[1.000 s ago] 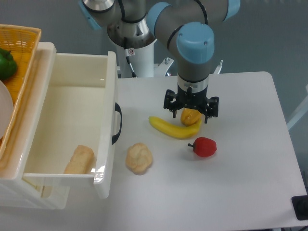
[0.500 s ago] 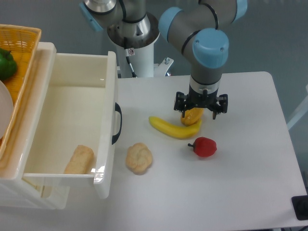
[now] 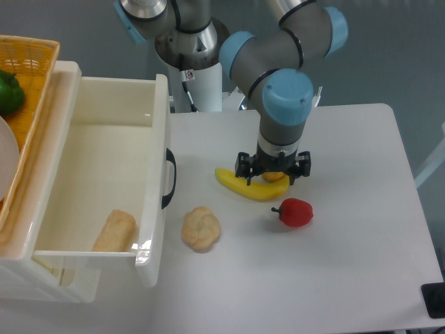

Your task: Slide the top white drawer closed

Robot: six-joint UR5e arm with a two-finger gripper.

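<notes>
White top drawer (image 3: 104, 181) stands open; gripper (image 3: 272, 172) finger state unclear; no writing legible.

Drawer at the left, food on the table to its right.
The drawer (image 3: 104, 181) holds a roll (image 3: 115, 231); a bun (image 3: 201, 228), banana (image 3: 243, 186) and pepper (image 3: 295, 212) lie right of it.

Items counted: one top white drawer (image 3: 104, 167); one bread roll (image 3: 115, 231) inside it; one round bun (image 3: 201, 228), one banana (image 3: 250, 188), one red pepper (image 3: 295, 212) and one orange item (image 3: 275, 176) on the tabletop (image 3: 348, 264); one yellow basket (image 3: 28, 76); one green pepper (image 3: 8, 92).
</notes>
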